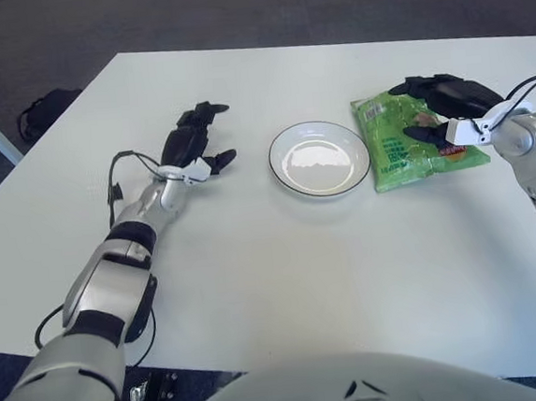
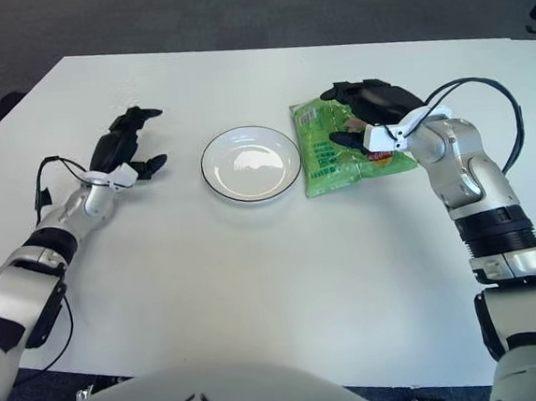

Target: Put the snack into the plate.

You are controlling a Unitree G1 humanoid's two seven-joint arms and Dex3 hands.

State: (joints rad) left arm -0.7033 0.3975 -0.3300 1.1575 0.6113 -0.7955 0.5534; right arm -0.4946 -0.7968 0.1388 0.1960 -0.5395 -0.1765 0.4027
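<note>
Beside the plate (image 1: 320, 158), right hand (image 2: 366, 115) curls over the green snack (image 2: 325, 153), print unreadable.

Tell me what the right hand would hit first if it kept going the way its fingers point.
Beyond the green snack bag under it, the right hand points toward the robot's left; the white plate probably comes first, though height is unclear.

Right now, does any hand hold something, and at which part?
The right hand is over the green snack bag, fingers on its right half, but a closed grasp cannot be told. The bag lies beside the plate. The left hand holds nothing.
</note>
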